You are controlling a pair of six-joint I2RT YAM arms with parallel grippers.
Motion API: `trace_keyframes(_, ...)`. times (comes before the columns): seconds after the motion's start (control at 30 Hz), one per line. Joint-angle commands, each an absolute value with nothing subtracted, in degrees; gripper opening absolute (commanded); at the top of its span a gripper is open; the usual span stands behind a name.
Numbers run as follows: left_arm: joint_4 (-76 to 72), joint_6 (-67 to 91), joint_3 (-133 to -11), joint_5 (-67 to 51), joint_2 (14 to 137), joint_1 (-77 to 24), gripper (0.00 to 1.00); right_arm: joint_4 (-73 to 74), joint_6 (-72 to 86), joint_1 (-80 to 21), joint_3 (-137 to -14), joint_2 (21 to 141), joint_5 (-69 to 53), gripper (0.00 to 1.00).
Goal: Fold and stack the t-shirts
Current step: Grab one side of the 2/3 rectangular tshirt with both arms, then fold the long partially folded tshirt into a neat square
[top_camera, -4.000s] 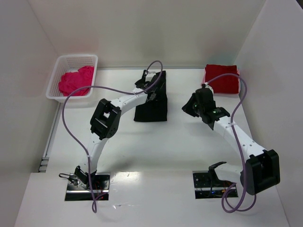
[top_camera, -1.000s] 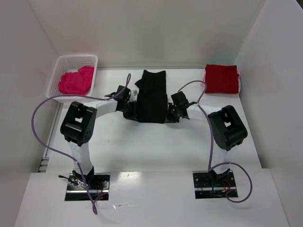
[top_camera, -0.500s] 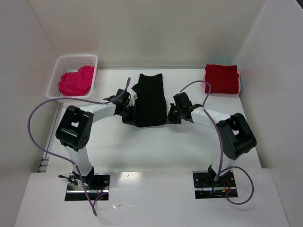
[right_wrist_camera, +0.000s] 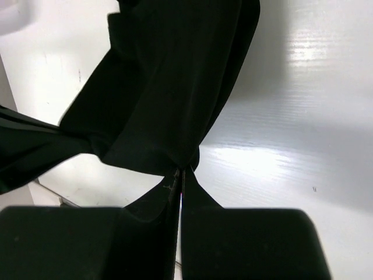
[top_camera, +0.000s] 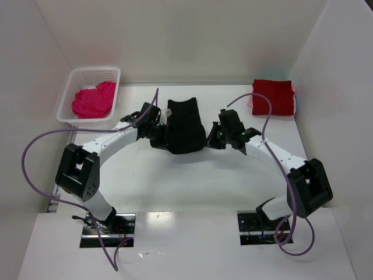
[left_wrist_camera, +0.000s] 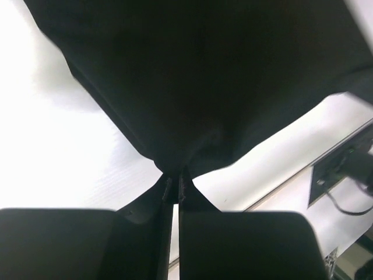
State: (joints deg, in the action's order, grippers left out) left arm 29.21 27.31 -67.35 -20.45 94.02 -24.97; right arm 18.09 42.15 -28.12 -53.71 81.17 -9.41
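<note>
there, black t-shirt (top_camera: 185, 125) pinched between left tool (top_camera: 157, 135) and right tool (top_camera: 213, 140)

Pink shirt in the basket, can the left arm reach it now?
Probably not yet: the left fingers are shut on a corner of the black t-shirt. The basket is open-topped and nearby, so likely reachable after release.

1. The left gripper (left_wrist_camera: 173, 185) has its two dark fingers pressed together on a gathered fold of the black t-shirt (left_wrist_camera: 198, 76).
2. The cloth fans out across the upper frame.
3. The white table (left_wrist_camera: 64, 157) shows on both sides.
4. A dark plate (left_wrist_camera: 341, 172) with a cable lies far right.
</note>
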Motion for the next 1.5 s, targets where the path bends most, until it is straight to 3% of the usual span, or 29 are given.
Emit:
trace_keyframes(0.0, 30.4, 26.8, -73.5, -20.2, 93.6, -23.0, 0.0, 18.7, 41.8, -28.6, -59.2, 81.8, -7.4, 0.0)
trace_keyframes(0.27, 30.9, 24.4, -83.4, -22.2, 98.3, -17.6, 0.0, 16.2, 39.0, -27.4, -70.2, 90.0, -5.8, 0.0)
trace_keyframes(0.87, 33.4, 21.7, -118.7, -31.4, 126.1, -10.2, 0.02, 14.2, 36.2, -21.9, -96.8, 113.5, -5.3, 0.03)
trace_keyframes(1.23, 28.9, 21.1, -126.2, -21.2, 133.9, -9.1, 0.02, 12.4, 33.3, -19.7, -106.0, 123.0, -3.1, 0.05)
trace_keyframes(1.47, 28.2, 22.5, -138.4, -21.2, 141.6, -8.6, 0.04, 10.4, 31.6, -18.5, -111.0, 128.2, -2.5, 0.05)
